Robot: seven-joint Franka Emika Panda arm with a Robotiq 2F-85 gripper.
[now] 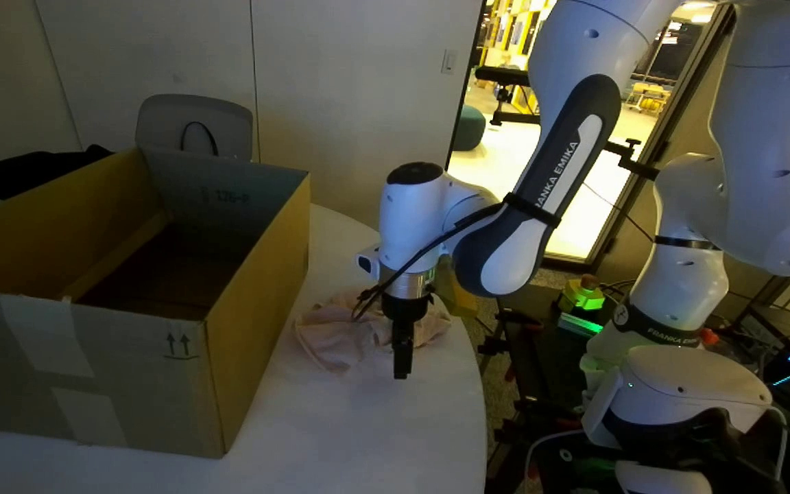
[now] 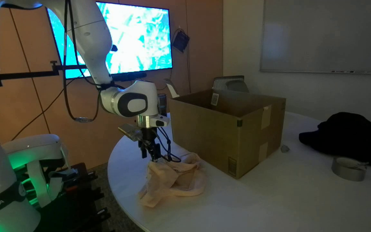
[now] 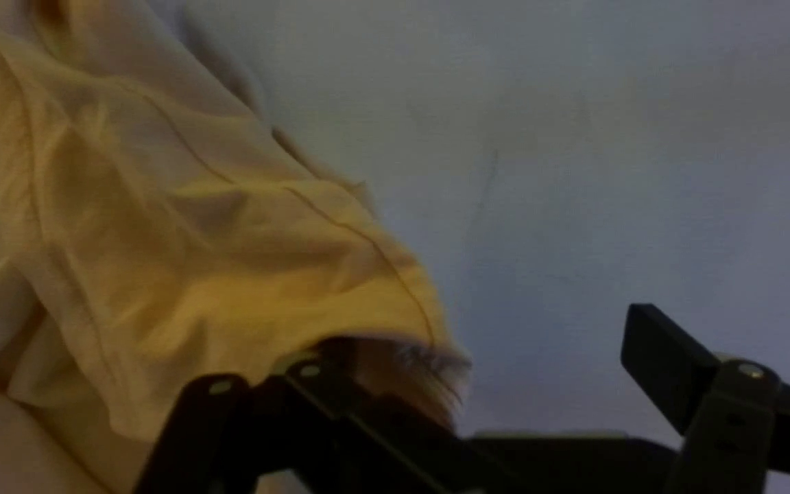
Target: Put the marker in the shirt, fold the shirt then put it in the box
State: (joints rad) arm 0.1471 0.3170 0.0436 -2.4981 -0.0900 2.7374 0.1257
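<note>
The pale pink-orange shirt (image 1: 340, 336) lies crumpled on the white round table in both exterior views (image 2: 172, 183). It fills the left of the wrist view (image 3: 217, 247). My gripper (image 1: 402, 370) points down at the shirt's edge in both exterior views (image 2: 150, 155). In the wrist view the jaws (image 3: 498, 350) are wide apart. The left finger's tip is partly hidden in an opening of the cloth; the right finger is over bare table. The open cardboard box (image 1: 114, 363) stands beside the shirt, also in an exterior view (image 2: 204, 138). The marker is hidden or out of view.
A grey tape roll (image 2: 348, 169), a small grey lump (image 2: 284, 148) and a black cloth-like heap (image 2: 349, 138) lie on the table beyond the box. The box's tall walls rise close to the arm. The table's curved edge (image 1: 481, 412) is near the gripper.
</note>
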